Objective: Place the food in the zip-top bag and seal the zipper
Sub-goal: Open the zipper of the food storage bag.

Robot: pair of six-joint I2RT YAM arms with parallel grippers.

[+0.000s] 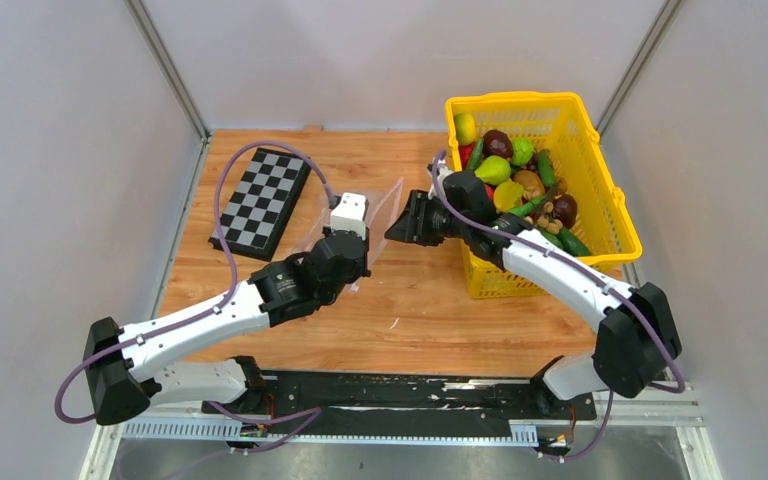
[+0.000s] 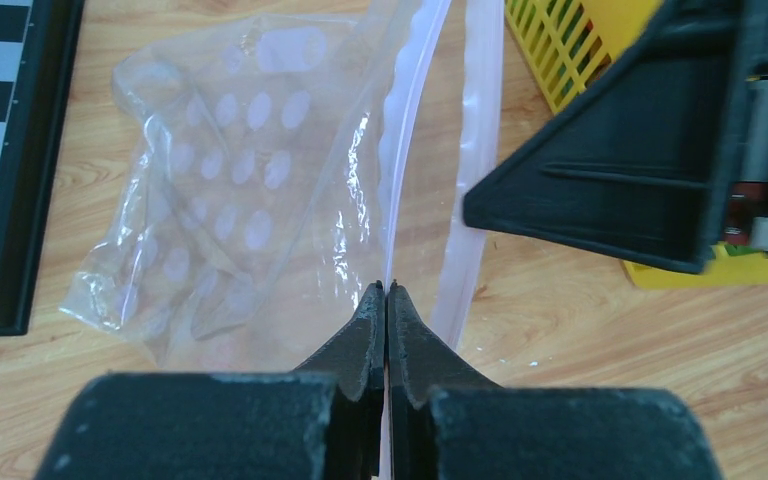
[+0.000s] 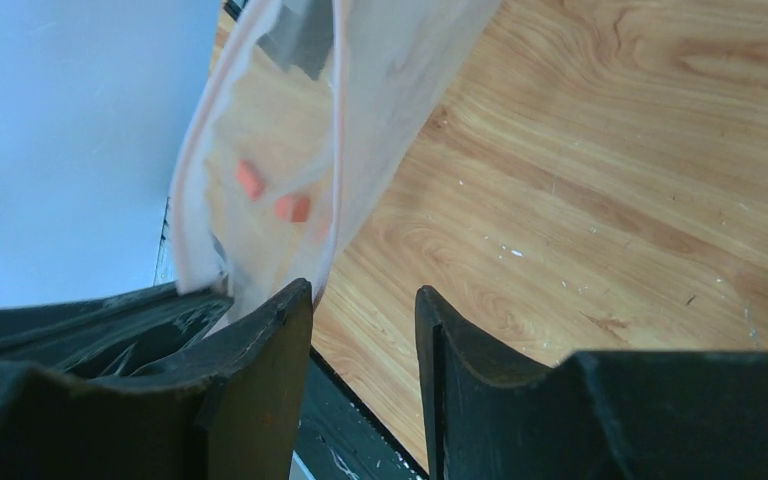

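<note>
The clear zip-top bag (image 2: pixel 230 180) lies crumpled on the wooden table beside the chessboard, with its mouth lifted. My left gripper (image 2: pixel 387 290) is shut on one lip of the mouth, at the pinkish zipper strip (image 2: pixel 412 120). The other lip's strip (image 2: pixel 472 170) hangs just to the right. My right gripper (image 3: pixel 363 300) is open and empty, its left finger beside the bag's edge (image 3: pixel 260 110). In the top view the right gripper (image 1: pixel 392 230) points left at the bag (image 1: pixel 375 210), close to the left gripper (image 1: pixel 368 245). The food (image 1: pixel 515 180) is piled in the yellow basket.
The yellow mesh basket (image 1: pixel 615 215) stands at the back right, right behind my right wrist. A folded chessboard (image 1: pixel 265 200) lies at the back left, just left of the bag. Two small orange-red blocks (image 3: pixel 250 180) show through the bag. Grey walls enclose the table.
</note>
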